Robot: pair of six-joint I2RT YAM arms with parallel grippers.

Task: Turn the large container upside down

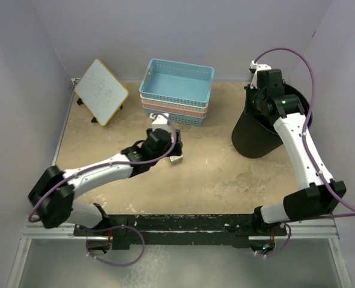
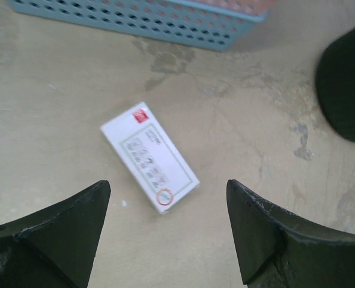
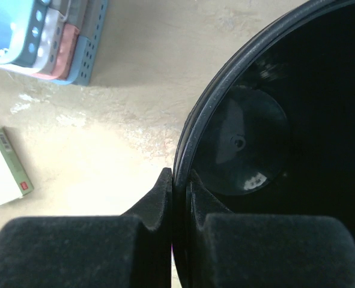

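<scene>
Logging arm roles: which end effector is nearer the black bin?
Right. The right end effector grips the bin rim; the left end effector hovers open over a white box, well apart.

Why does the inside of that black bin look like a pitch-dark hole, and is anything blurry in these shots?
Right wrist view: the large container is dark inside, bar a faint glint on its floor; the right gripper on its rim is soft, near the lens. Left wrist view: the small white box has blurred print. Top view: mostly sharp, but the left arm is blurred.
</scene>
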